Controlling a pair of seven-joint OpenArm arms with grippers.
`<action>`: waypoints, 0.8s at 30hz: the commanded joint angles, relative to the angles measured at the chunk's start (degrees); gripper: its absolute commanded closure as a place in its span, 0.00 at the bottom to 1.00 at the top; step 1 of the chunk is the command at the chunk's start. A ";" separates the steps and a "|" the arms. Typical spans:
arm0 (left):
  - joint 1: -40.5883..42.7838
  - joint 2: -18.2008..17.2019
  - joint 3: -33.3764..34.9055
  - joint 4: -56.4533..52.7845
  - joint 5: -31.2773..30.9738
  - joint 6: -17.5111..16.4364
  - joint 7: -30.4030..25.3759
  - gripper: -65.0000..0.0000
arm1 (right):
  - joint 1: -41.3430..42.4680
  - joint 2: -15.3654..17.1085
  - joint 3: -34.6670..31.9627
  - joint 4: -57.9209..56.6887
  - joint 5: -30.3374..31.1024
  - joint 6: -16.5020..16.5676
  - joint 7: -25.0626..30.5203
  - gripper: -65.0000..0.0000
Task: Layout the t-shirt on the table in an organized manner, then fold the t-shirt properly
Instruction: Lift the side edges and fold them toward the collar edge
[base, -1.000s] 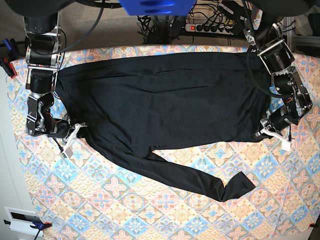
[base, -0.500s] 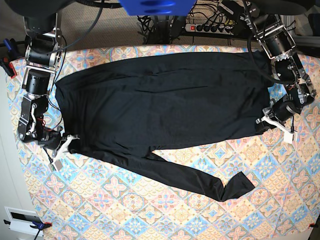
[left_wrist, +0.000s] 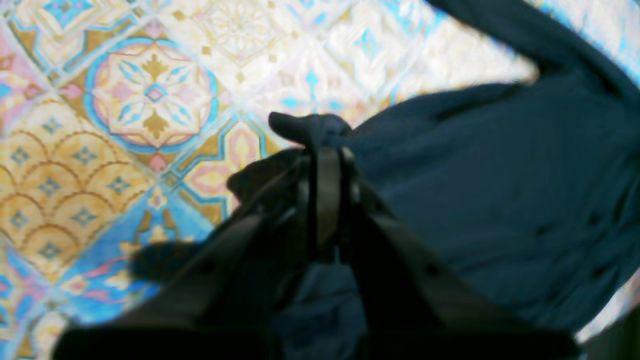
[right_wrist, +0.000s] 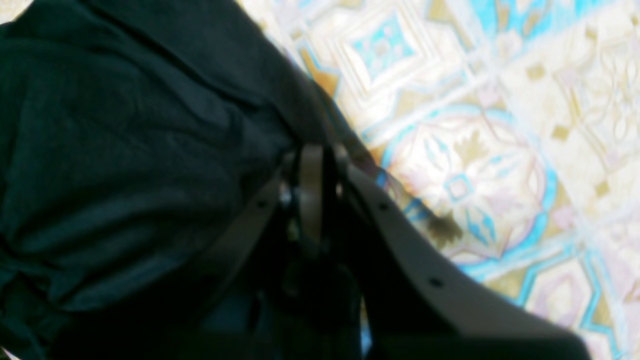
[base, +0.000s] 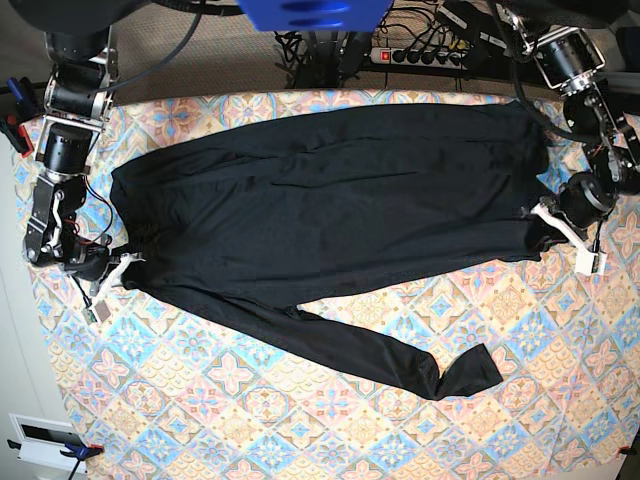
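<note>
Power strip (base: 425, 54) and cables beyond far table (base: 300, 430) edge, clear of work. T-shirt (base: 330, 200) black, thin, mildly wrinkled, spread flat across far half of table. Long axis runs side to side; one sleeve (base: 400, 362) trails diagonally toward near edge. Left gripper (base: 545, 222) pinches shirt edge; right gripper (base: 122, 270) pinches opposite edge, both clamped.

The t-shirt (base: 330, 190) is thin black cloth, soft and faintly shiny, lightly creased; the table (base: 300, 430) wears a matt printed cloth of pastel tiles; the right gripper's (right_wrist: 312, 165) fingers look like smooth matt plastic, pale grey; the left gripper (left_wrist: 325, 155) looks dark and smooth.
</note>
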 joint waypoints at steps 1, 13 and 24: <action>-0.20 -1.35 -0.39 1.05 -0.67 -0.86 -1.21 1.00 | 1.22 1.69 1.20 0.95 0.84 0.10 1.25 1.00; 5.69 -4.16 -7.25 1.05 -0.23 -5.43 -1.39 1.00 | -1.86 2.92 4.89 0.95 0.75 0.10 1.33 1.00; 12.64 -5.13 -7.16 1.05 -0.23 -6.83 -6.84 1.00 | -6.60 2.92 10.87 1.04 0.75 0.10 1.25 1.00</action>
